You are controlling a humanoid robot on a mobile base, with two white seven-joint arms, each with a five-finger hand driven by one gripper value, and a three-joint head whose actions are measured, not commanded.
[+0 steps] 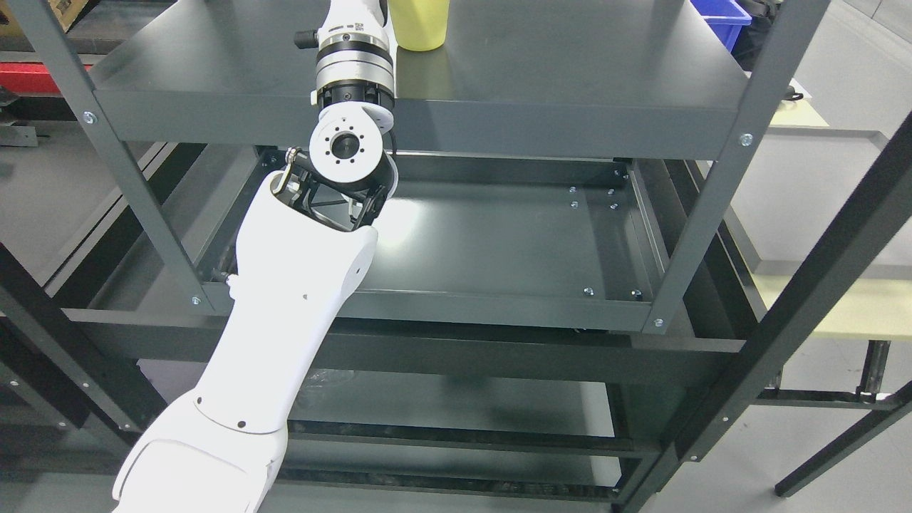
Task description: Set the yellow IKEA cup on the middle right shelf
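Left arm (285, 313) comes in from the lower left and reaches up over the top shelf (570, 71) of the dark metal rack (712, 178); its hand is cut off by the top edge, so can't tell if the fingers are apart or clamped on anything. Yellow cup (419, 25) stands upright on that shelf, far side, just right of the wrist (354, 64), only its lower part in view. Blue bin (719, 20) at the far right behind the rack.

No readable text anywhere; a small QR-like label (358, 27) sits on the left arm's wrist (354, 50), upper centre, too small to read.
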